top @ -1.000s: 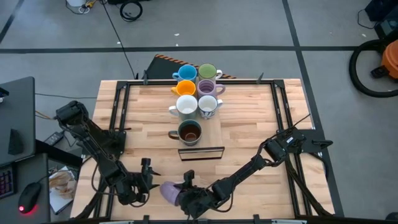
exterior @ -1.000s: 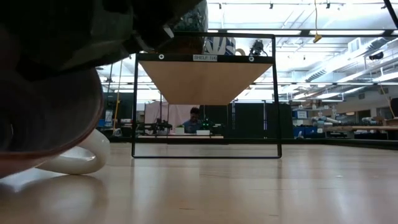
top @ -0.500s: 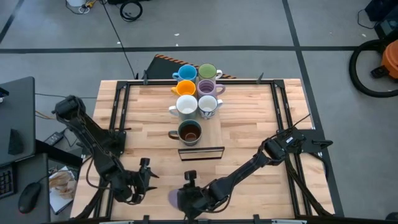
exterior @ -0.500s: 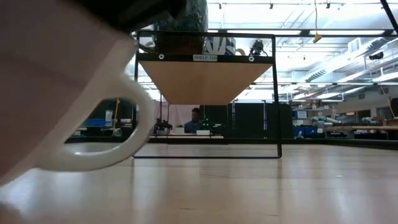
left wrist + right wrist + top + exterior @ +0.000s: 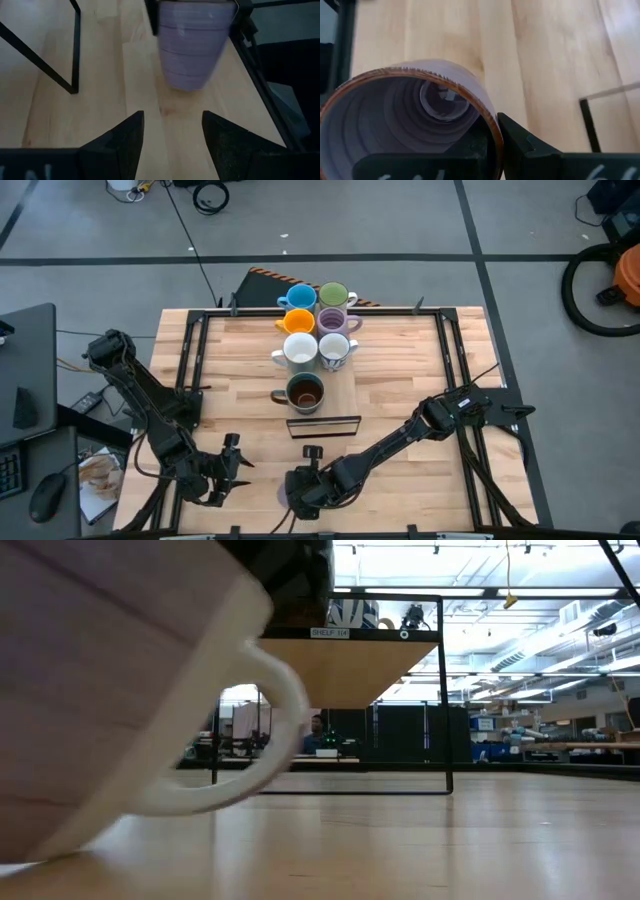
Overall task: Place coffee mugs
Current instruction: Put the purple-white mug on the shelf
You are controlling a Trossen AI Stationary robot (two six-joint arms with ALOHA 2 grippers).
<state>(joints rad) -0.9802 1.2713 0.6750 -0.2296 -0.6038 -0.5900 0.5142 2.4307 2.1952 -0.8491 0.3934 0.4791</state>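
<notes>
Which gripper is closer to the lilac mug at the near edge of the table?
Right. The right gripper has its jaws pinching the rim of the lilac mug. The left gripper sits open beside it, pointed at the mug but apart from it.

Left arm: you see it folded along the left edge of the high view, elbow at mid left, forearm running down toward the lower left. Left gripper (image 5: 226, 470): lower left of that view, its two dark fingers (image 5: 117, 145) spread apart, nothing between them.

Right arm: you see it reaching from its base at right, stretched low and diagonally toward bottom centre. Right gripper (image 5: 303, 490): bottom centre, fingers (image 5: 520, 145) pinched over the rim of a lilac mug (image 5: 415, 125).
</notes>
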